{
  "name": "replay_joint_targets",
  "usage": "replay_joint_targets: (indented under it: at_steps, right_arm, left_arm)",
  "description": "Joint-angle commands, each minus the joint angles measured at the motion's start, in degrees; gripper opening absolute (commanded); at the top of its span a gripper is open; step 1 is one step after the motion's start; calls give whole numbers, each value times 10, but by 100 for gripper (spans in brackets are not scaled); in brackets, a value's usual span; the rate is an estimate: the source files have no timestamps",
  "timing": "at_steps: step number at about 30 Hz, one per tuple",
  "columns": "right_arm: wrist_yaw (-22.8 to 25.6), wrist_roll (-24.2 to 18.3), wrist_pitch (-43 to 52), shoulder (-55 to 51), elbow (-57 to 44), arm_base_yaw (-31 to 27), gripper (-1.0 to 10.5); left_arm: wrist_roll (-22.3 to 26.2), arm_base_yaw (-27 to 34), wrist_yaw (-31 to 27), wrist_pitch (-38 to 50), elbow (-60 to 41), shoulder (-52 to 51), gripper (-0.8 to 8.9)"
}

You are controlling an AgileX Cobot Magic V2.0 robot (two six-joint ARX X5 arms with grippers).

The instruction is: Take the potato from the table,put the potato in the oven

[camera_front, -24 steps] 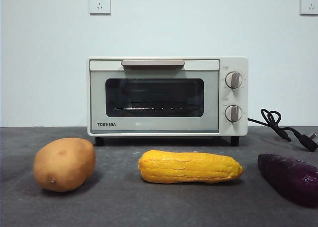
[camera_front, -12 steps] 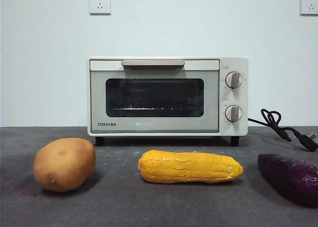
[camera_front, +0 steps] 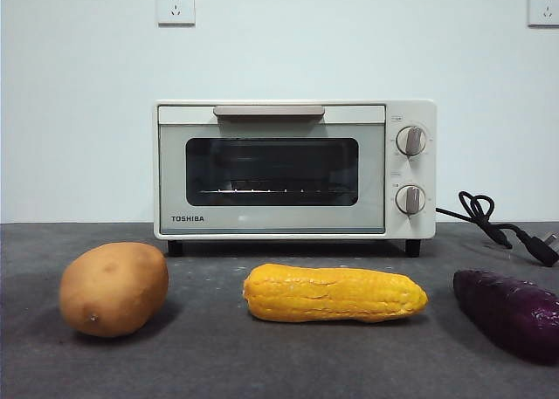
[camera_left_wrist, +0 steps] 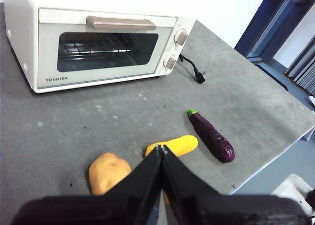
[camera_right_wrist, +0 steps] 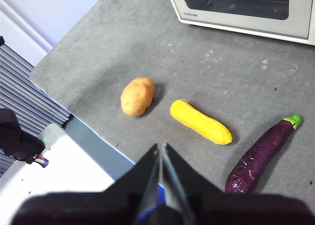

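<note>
The tan-brown potato [camera_front: 113, 288] lies on the dark grey table [camera_front: 218, 364] at the front left, also visible as potato [camera_left_wrist: 108, 172] and potato [camera_right_wrist: 138, 96]. Behind it stands the cream-white oven [camera_front: 294, 169] with its glass door closed; oven [camera_left_wrist: 98, 45] and oven [camera_right_wrist: 246, 8] show the same. My left gripper [camera_left_wrist: 161, 152] hangs high above the table's near side, shut and empty. High over the table edge, my right gripper [camera_right_wrist: 161, 148] is likewise shut and empty. Neither arm appears in the front view.
A yellow corn cob [camera_front: 334, 293] lies in the middle, right of the potato. A dark purple eggplant-like vegetable [camera_front: 508, 313] sits at the right. The oven's black cord [camera_front: 498, 227] trails on the table to its right.
</note>
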Motion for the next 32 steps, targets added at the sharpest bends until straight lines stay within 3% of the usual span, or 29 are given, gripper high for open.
replay_joint_targets:
  at_steps: [1, 3, 5, 10, 16, 25, 32]
  right_arm:
    - [-3, -3, 0, 0, 1, 2, 279]
    - [-3, 1, 0, 0, 1, 2, 516]
    - [-2, 4, 0, 0, 1, 2, 653]
    - [-3, 7, 0, 0, 1, 2, 662]
    - [-3, 7, 0, 5, 1, 2, 662]
    - [-2, 9, 0, 19, 1, 2, 662]
    - [-2, 9, 0, 35, 1, 2, 662]
  left_arm:
    - [12, -1, 1, 0, 1, -1, -7]
    - [12, -1, 1, 0, 1, -1, -7]
    - [12, -1, 1, 0, 1, -1, -7]
    - [13, -1, 1, 10, 1, 0, -7]
    - [10, -1, 3, 80, 1, 40, -7]
    - [10, -10, 30, 250, 19, 224, -7]
    - [16, -36, 26, 328, 117, 410, -7]
